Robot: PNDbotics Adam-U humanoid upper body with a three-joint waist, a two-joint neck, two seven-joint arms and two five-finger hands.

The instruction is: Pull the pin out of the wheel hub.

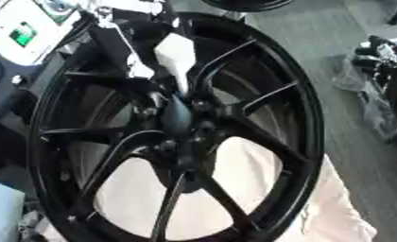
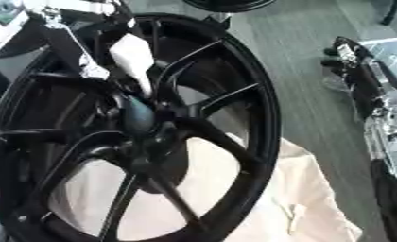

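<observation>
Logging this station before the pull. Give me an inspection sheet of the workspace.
Surface: grey floor, cream cloth under the wheel.
Job's things: black spoked wheel standing tilted; dark hub at centre; white pin standing at the hub.
Hands: left hand, white-shelled, reaches onto the hub; fingers hidden. Right hand at the right, away from the wheel.
Cables: nothing seen.
Surroundings: white panel with green label upper left.

Wide gaps between black wheel (image 1: 260, 156) spokes; white-tipped arm (image 1: 175, 54) crowding the hub (image 1: 178, 118).
</observation>
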